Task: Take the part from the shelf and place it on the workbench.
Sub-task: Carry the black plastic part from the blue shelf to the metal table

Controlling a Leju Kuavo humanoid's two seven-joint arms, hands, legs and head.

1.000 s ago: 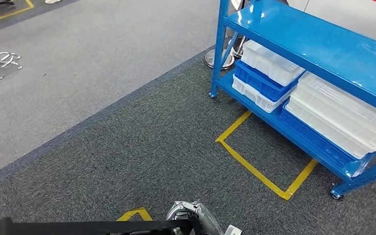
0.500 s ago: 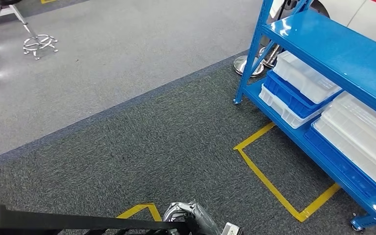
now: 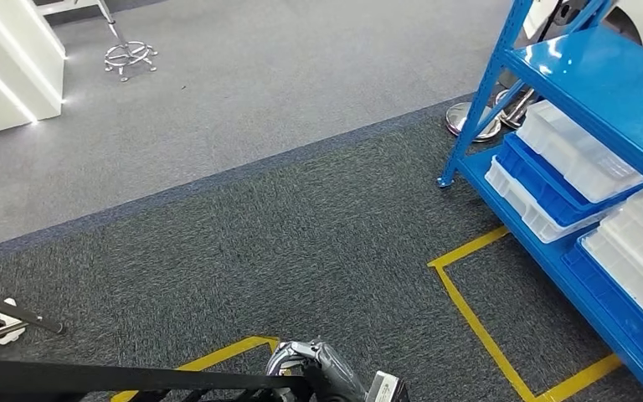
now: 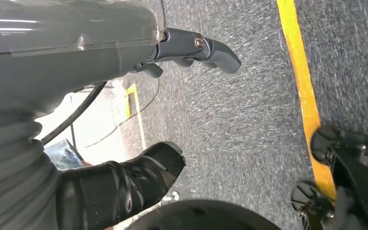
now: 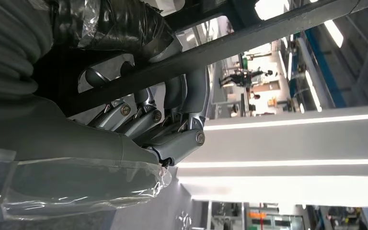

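The part is a black metal frame; one long bar of it [image 3: 134,378] runs along the bottom of the head view. My right hand [image 3: 314,368] grips that bar at its right end. In the right wrist view the fingers [image 5: 139,117] curl round the dark bar [image 5: 249,40]. My left hand [image 4: 76,52] hangs over the dark carpet, thumb [image 4: 139,172] and fingers [image 4: 211,48] apart, nothing between them. The blue shelf [image 3: 586,75] stands at the right.
White and blue bins [image 3: 578,155] are stacked on the shelf's lower level. Yellow tape [image 3: 469,310] marks a box on the dark carpet before it. A white cabinet [image 3: 8,67] and a chrome chair base [image 3: 130,54] stand on the far light carpet.
The camera has turned left: the shelf has slid to the right edge and the white cabinet has come in at the top left. My right hand still holds the black bar.
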